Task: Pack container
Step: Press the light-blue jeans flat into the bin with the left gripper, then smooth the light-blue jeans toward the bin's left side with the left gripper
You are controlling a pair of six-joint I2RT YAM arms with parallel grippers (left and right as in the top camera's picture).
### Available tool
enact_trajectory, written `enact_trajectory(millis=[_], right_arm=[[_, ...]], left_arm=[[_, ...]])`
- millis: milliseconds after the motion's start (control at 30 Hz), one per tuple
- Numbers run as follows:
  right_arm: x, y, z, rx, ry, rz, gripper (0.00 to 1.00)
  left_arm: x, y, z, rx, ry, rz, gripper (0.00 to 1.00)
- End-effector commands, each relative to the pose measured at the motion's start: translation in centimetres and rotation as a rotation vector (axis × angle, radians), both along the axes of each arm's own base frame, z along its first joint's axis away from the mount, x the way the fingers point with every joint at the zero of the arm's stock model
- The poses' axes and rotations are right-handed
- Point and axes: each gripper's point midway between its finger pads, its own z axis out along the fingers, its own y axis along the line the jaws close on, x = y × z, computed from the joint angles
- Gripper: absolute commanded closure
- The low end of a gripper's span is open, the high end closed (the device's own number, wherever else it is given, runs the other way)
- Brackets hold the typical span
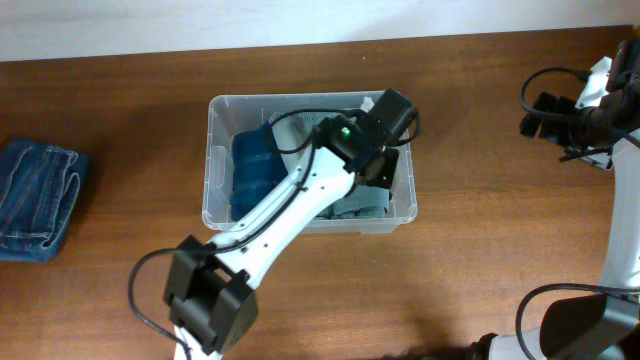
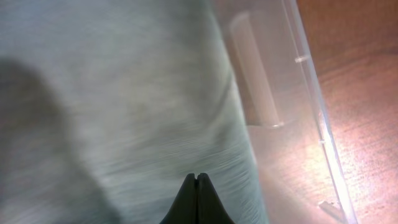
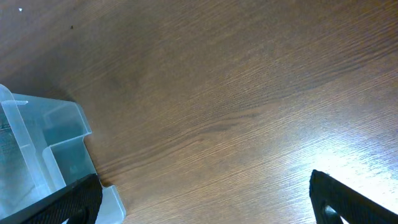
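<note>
Overhead: the clear rectangular plastic container sits mid-table, with a folded blue garment inside at its 9 o'clock. Folded denim jeans lie far out at 9 o'clock.

Left wrist: the left gripper, jaws together, points at pale grey cloth. It is best pressed flat, clear of the wall.

Right wrist: the right gripper, jaws apart, hangs over the brown wooden table.

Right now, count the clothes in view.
3: blue denim jeans on the table's left; dark blue garment and pale grey garment inside the clear plastic bin. Others may be hidden.
</note>
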Motion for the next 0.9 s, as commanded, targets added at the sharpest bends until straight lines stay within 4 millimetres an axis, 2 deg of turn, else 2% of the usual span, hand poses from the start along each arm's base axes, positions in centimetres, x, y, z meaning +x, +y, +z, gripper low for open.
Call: enact_trajectory(millis=[0, 233, 333, 400, 500, 667, 733, 800, 867], right_arm=[[-0.1, -0.1, 0.5, -0.006, -0.012, -0.003, 0.01], [-0.1, -0.1, 0.5, -0.006, -0.012, -0.003, 0.01], [0.0, -0.1, 0.5, -0.006, -0.012, -0.003, 0.01], [-0.1, -0.1, 0.5, -0.006, -0.012, -0.003, 0.01], [-0.1, -0.1, 0.5, -0.007, -0.012, -0.003, 0.01], [-0.1, -0.1, 0.5, -0.007, -0.012, -0.003, 0.01], [-0.1, -0.1, 0.5, -0.006, -0.012, -0.003, 0.01], [-0.1, -0.1, 0.5, -0.006, -0.011, -0.003, 0.01], [-0.1, -0.1, 0.5, -0.006, -0.011, -0.003, 0.02]], left_arm=[[-0.9, -1.6, -3.3, -0.007, 0.089, -0.041, 0.99], [-1.2, -1.5, -9.6, 0.085, 0.187, -0.039, 1.00], [-1.2, -1.4, -10.5, 0.098, 0.199, -0.038, 0.99], [-0.9, -1.7, -9.6, 0.085, 0.180, -0.049, 1.00], [0.1, -1.8, -6.5, 0.081, 0.132, -0.053, 0.99], [2.2, 1.0, 0.4, 0.148, 0.021, 0.016, 0.99], [2.4, 2.4, 2.2, 0.160, 0.019, 0.038, 0.99], [2.3, 3.7, 2.9, 0.174, 0.037, 0.056, 0.99], [2.1, 5.0, 2.8, 0.199, 0.067, 0.072, 0.99]])
